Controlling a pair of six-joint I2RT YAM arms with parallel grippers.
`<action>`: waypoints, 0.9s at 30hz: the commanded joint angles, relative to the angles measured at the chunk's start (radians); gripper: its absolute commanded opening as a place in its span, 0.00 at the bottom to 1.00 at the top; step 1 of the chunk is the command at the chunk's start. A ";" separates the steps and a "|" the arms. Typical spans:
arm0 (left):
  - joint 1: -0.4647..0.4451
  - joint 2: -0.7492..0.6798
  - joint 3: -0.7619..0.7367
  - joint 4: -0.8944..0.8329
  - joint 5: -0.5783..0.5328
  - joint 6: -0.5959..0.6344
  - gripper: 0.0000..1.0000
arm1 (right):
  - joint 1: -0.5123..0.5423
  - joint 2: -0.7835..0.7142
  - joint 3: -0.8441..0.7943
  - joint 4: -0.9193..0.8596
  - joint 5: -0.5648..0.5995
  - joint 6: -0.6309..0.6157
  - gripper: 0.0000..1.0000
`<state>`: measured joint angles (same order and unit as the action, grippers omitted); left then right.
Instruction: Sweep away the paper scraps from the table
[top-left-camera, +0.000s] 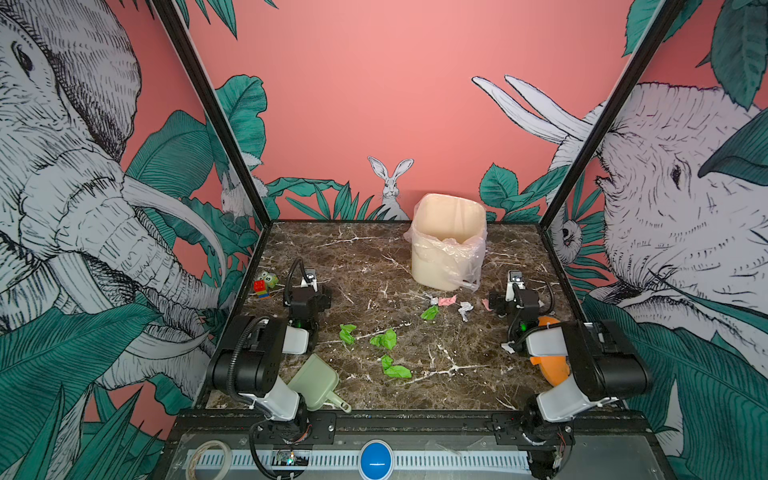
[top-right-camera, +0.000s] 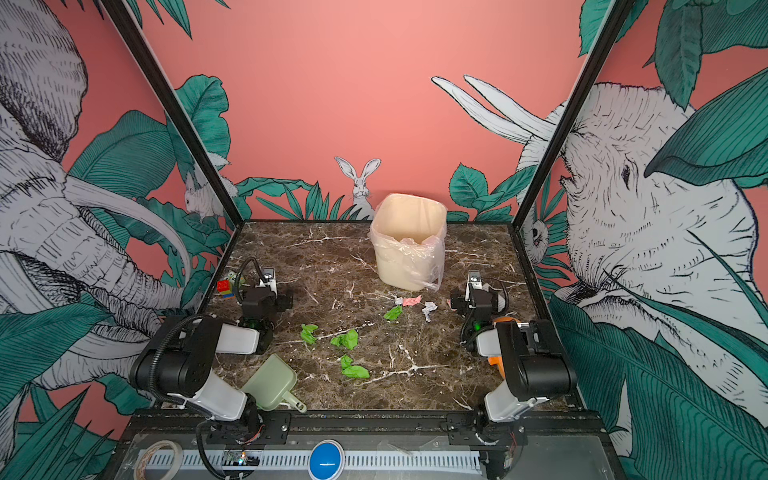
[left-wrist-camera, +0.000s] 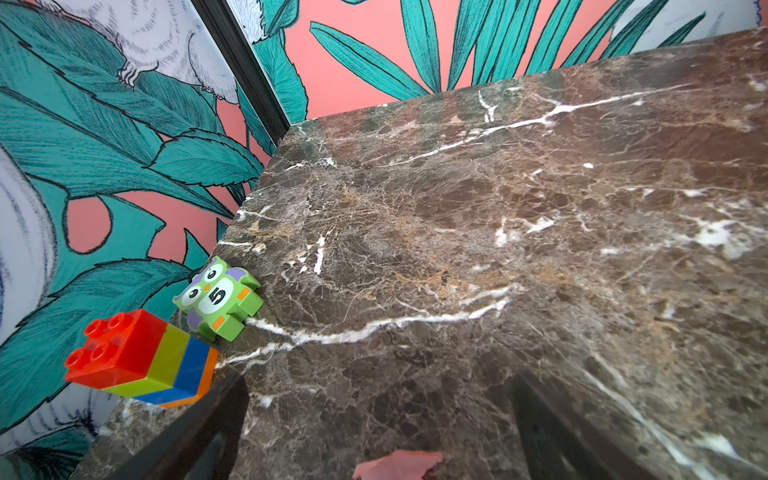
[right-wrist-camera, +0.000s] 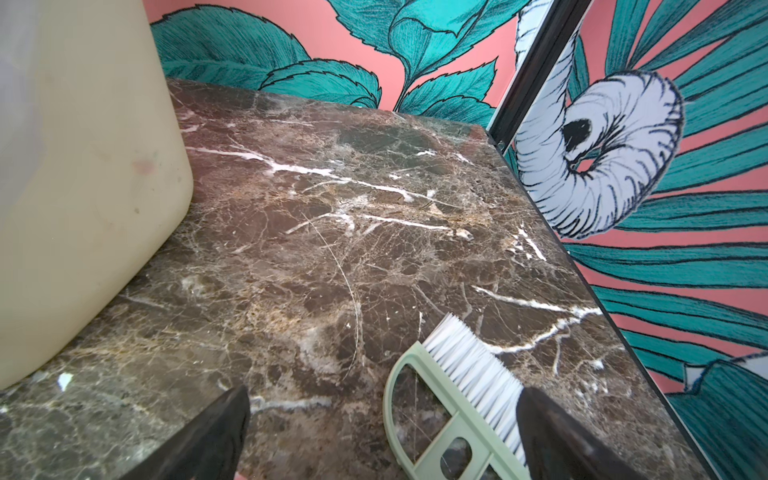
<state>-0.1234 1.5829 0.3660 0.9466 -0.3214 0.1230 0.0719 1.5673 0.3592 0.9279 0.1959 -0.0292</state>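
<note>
Paper scraps lie on the marble table (top-left-camera: 365, 249). Green ones (top-left-camera: 384, 339) gather in the middle and toward the front. A pink scrap (top-left-camera: 447, 300) and a white one (top-left-camera: 465, 309) lie before the bin. My left gripper (top-left-camera: 309, 291) hovers at the left, open, with only a pink scrap (left-wrist-camera: 397, 465) on the table between its fingers (left-wrist-camera: 208, 415). At the right side my right gripper (top-left-camera: 515, 291) is also open. A pale green brush (right-wrist-camera: 453, 399) with white bristles lies on the table between its fingers, close to one fingertip (right-wrist-camera: 557, 432); nothing is gripped.
A pale green dustpan (top-left-camera: 313, 380) lies at the front left beside the left arm. A cream bin (top-left-camera: 449, 241) with a plastic liner stands at the back. Toy blocks (top-left-camera: 261, 286) and a green owl piece (left-wrist-camera: 218, 297) sit at the left edge. An orange toy (top-left-camera: 552, 365) lies under the right arm.
</note>
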 joint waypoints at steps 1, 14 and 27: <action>0.000 -0.023 0.013 0.000 0.008 -0.013 1.00 | -0.011 -0.016 0.023 0.004 -0.032 0.014 0.99; 0.000 -0.204 0.110 -0.310 0.060 0.015 1.00 | -0.012 -0.270 0.143 -0.391 0.059 0.059 0.99; -0.108 -0.425 0.346 -0.848 0.088 -0.002 1.00 | -0.017 -0.368 0.630 -1.066 -0.017 0.246 0.99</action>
<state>-0.2012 1.1950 0.6697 0.2817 -0.2485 0.1291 0.0578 1.2163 0.8970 0.0391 0.2325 0.1452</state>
